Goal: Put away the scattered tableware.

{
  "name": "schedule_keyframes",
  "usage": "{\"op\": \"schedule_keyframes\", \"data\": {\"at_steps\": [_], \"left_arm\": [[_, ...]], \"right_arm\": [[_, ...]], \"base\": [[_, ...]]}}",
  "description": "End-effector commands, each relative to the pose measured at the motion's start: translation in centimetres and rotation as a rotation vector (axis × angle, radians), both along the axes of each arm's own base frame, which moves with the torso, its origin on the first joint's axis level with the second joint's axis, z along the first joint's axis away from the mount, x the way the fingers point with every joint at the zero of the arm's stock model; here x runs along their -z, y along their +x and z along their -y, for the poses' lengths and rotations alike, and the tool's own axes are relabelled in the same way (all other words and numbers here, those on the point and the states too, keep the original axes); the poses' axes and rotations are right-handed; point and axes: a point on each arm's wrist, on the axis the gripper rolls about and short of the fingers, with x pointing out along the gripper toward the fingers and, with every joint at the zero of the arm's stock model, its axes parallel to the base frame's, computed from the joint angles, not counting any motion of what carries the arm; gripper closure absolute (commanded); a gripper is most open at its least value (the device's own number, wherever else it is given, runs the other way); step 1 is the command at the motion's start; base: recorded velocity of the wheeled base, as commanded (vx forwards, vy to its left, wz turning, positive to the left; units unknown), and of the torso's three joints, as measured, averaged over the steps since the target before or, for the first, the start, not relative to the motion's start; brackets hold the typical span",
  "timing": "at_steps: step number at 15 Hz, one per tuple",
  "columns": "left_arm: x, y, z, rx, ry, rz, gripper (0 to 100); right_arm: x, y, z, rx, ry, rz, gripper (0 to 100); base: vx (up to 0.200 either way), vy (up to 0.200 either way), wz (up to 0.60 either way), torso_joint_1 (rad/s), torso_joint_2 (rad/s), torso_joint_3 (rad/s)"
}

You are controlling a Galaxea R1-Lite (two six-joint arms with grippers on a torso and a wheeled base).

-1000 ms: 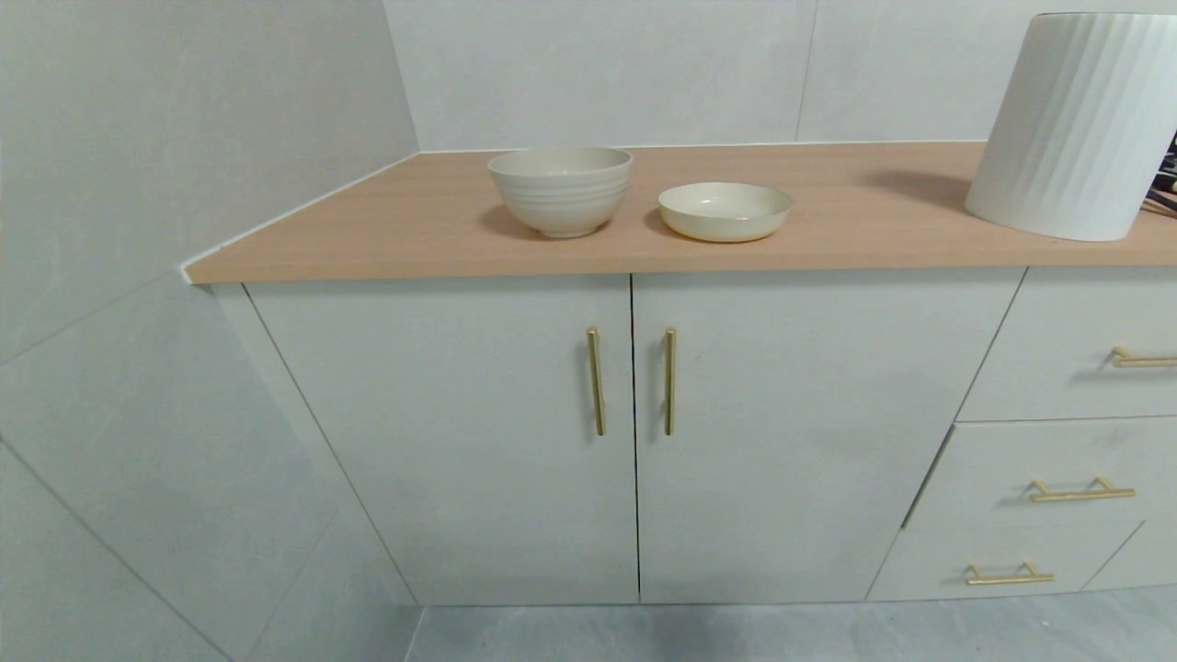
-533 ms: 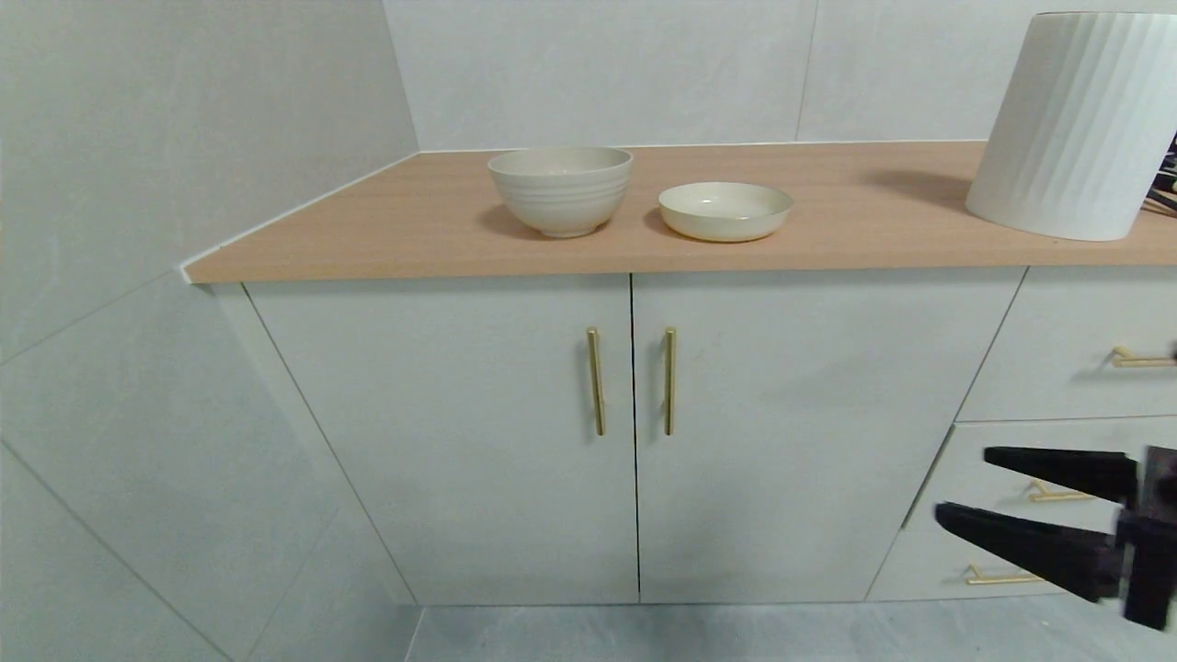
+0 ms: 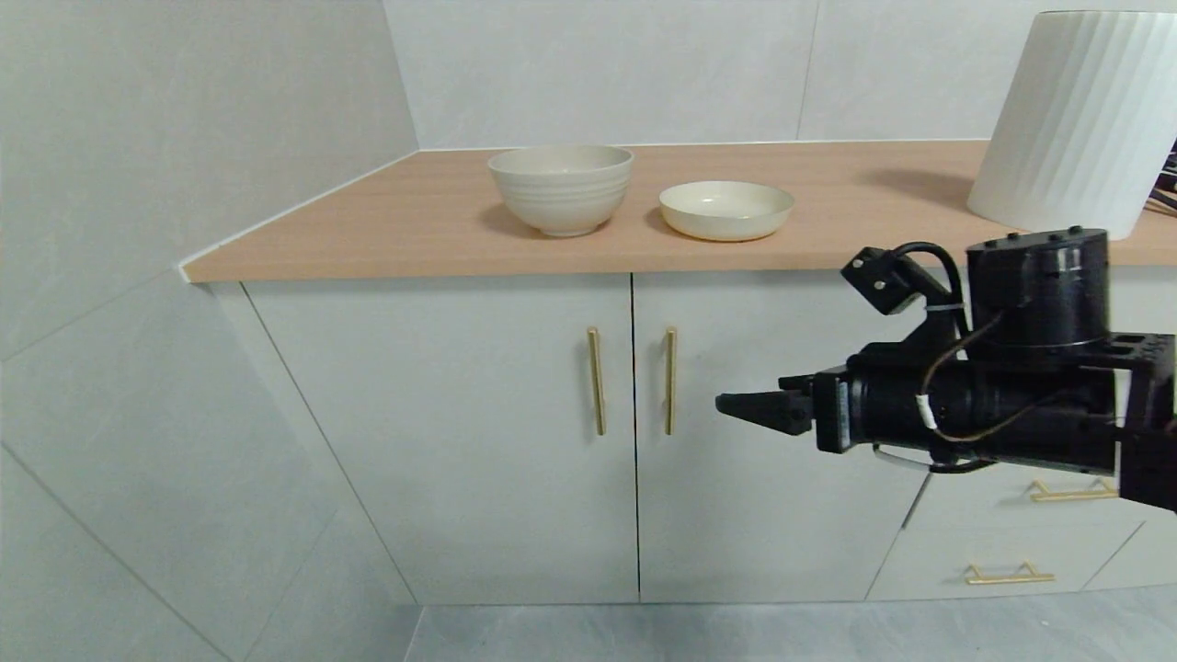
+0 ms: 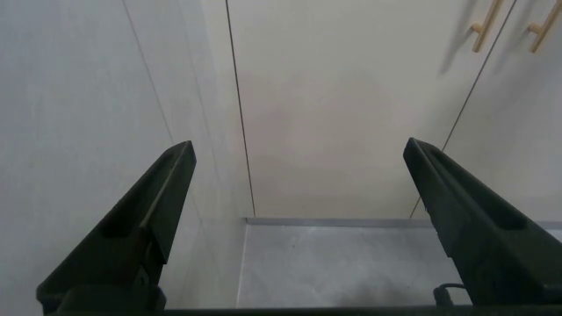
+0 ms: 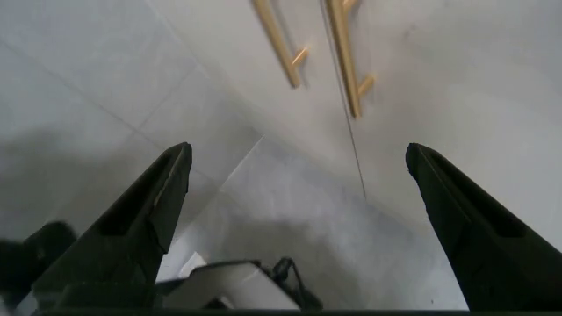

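A deep ribbed cream bowl (image 3: 561, 188) and a shallow cream dish (image 3: 726, 210) stand side by side on the wooden countertop (image 3: 405, 230). Below them are two shut cabinet doors with gold handles (image 3: 596, 382) (image 3: 670, 380). My right gripper (image 3: 731, 405) hangs in front of the right door, level with the handles and a little to their right, pointing left. In the right wrist view the right gripper (image 5: 297, 154) is open and empty, with the handles (image 5: 347, 57) ahead. My left gripper (image 4: 298, 149) is open and empty, low before the left cabinet door near the floor.
A tall white ribbed cylinder (image 3: 1076, 119) stands at the countertop's right end. Drawers with gold handles (image 3: 1080, 492) sit right of the doors, behind my right arm. A tiled wall (image 3: 184, 138) closes off the left side. Grey floor (image 3: 736, 634) lies below.
My right arm has come into the head view from the lower right, risen and moved left to the right door's handle height. Bowl, dish and doors have not moved.
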Motion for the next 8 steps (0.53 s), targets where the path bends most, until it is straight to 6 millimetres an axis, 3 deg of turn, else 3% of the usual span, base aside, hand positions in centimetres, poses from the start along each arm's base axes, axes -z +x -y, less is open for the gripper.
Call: {"op": "schedule_keyframes", "data": {"at_steps": [1, 4, 8], "left_arm": [[0.0, 0.0, 0.0, 0.0, 0.0, -0.001, 0], [0.0, 0.0, 0.0, 0.0, 0.001, -0.001, 0], [0.0, 0.0, 0.0, 0.0, 0.001, -0.001, 0]], "right_arm": [[2.5, 3.4, -2.4, -0.003, -0.027, -0.052, 0], [4.1, 4.7, -4.5, -0.033, 0.002, 0.001, 0], [5.5, 5.4, -5.5, -0.04, 0.03, 0.032, 0]], "base": [[0.0, 0.0, 0.0, 0.0, 0.0, 0.0], [0.0, 0.0, 0.0, 0.0, 0.0, 0.0], [0.0, 0.0, 0.0, 0.0, 0.0, 0.0]]}}
